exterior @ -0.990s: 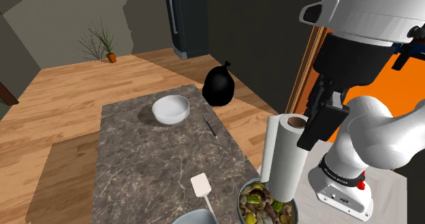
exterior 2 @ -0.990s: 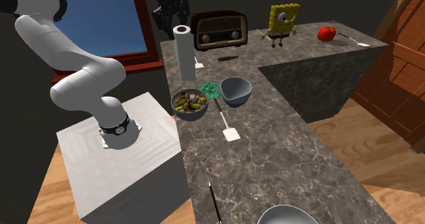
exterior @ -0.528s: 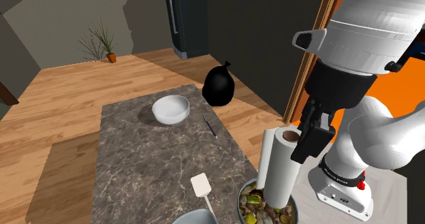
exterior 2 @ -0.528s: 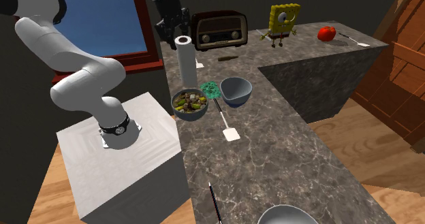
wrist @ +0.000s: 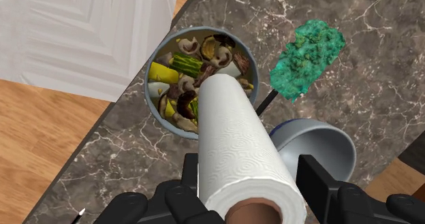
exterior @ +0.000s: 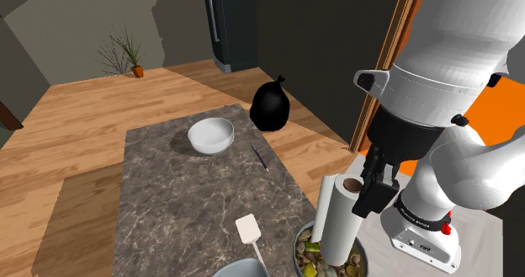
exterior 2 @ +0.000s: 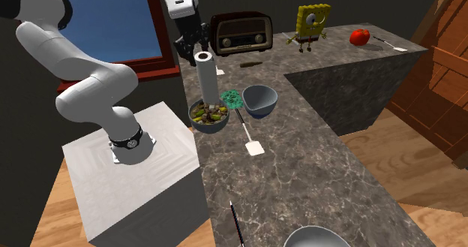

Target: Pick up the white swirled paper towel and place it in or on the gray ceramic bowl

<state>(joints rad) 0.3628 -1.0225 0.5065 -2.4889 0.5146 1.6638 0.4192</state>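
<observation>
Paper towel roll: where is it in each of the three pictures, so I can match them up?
Shoulder view: lower right, the paper towel stands upright just above the food bowl, beside the arm.
Second exterior view: upper left of middle, the paper towel is directly over the food bowl.
Wrist view: the paper towel is clasped in the gripper, over the food bowl.
Shared landmark: the food bowl.

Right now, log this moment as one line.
claw: shut on paper towel roll | roll pose: upright, lower end over food-filled bowl | release: not yet
</observation>
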